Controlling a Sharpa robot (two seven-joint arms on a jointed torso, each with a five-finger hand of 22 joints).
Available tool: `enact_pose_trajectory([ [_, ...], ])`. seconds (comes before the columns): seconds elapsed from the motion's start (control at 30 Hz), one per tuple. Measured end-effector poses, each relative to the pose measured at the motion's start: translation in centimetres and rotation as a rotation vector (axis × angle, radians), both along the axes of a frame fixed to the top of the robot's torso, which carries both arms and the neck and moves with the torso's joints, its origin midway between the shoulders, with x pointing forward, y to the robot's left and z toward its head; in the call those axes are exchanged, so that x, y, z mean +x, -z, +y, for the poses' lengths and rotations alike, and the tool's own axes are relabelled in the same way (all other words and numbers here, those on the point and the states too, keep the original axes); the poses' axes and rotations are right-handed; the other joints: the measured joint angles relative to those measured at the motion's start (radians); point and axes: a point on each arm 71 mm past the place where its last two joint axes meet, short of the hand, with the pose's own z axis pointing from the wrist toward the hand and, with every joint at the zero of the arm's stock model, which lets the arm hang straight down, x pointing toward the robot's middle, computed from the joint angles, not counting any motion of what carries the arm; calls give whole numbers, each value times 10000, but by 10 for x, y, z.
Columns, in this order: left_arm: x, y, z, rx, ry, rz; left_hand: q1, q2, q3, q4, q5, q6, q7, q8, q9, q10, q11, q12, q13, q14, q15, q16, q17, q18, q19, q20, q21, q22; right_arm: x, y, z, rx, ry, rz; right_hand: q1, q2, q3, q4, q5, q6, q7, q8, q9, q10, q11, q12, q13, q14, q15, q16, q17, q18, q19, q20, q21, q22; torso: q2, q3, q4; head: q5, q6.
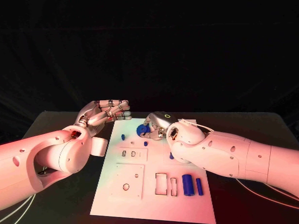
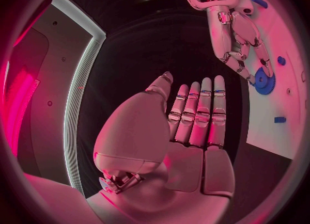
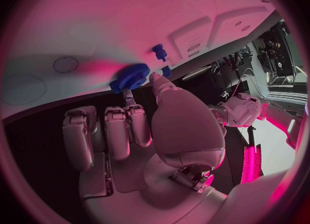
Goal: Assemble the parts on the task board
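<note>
The white task board (image 1: 149, 200) lies in the middle of the black table. At its far end a blue gear (image 1: 143, 130) sits at the tips of my right hand (image 1: 161, 126), pinched between the thumb and a finger. The right wrist view shows that gear (image 3: 132, 77) against the board, with the fingertip (image 3: 129, 96) under it and the thumb beside it. My left hand (image 1: 106, 112) hovers off the board's far left corner, fingers straight, holding nothing. From the left wrist my left hand (image 2: 194, 131) is bare-palmed, and the right hand (image 2: 235, 33) reaches onto the gear (image 2: 263, 81).
A thick blue cylinder (image 1: 187, 184) and a thinner blue rod (image 1: 199, 186) lie on the board's near right. Small blue pegs (image 1: 123, 137) (image 1: 145, 143) stand near the gear. Rectangular cutouts (image 1: 161, 183) and a round hole (image 1: 126, 186) mark the near half.
</note>
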Motion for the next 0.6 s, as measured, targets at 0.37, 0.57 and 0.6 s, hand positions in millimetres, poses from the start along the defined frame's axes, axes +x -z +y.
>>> enact_pose_trajectory([
  [0.37, 0, 0, 1, 11, -20, 12, 0, 0, 0, 0, 0, 0, 0, -41, 0, 0, 0, -47, 0, 0, 0, 0, 0, -1, 0, 0, 0, 1, -4, 4, -15, 31, 152, 284, 2, -2, 0, 0, 59, -8, -20, 13, 0, 0, 0, 0, -1, 0, 0, 0, -1, 0, 0, -1, 0, -2, -5, -2, -23, 8, 5],
  [0.57, 0, 0, 3, 24, -55, 16, 0, 0, 0, 0, 0, 0, 0, -40, 0, 0, 0, -47, 0, 0, 0, 0, 1, -2, 0, 0, 0, 1, -12, -3, -37, 462, 220, 103, 68, 63, 75, -75, 212, -8, -20, 13, 0, 0, -1, 76, -2, 0, -1, 0, -1, 0, 0, -1, 0, -2, -17, -3, -31, -1, 31],
  [0.6, 0, 0, 3, 27, -65, 17, 0, 0, 0, 0, 0, 0, 0, -40, 0, 0, 0, -47, 0, 0, 0, 0, 1, -2, 0, 0, 0, 1, -13, -5, -41, 587, 217, 35, 112, 107, 116, -115, 213, -8, -20, 13, 1, 0, 0, 76, -1, 0, -1, 0, -1, 0, 0, -1, 0, -2, -19, -3, -36, -1, 32],
])
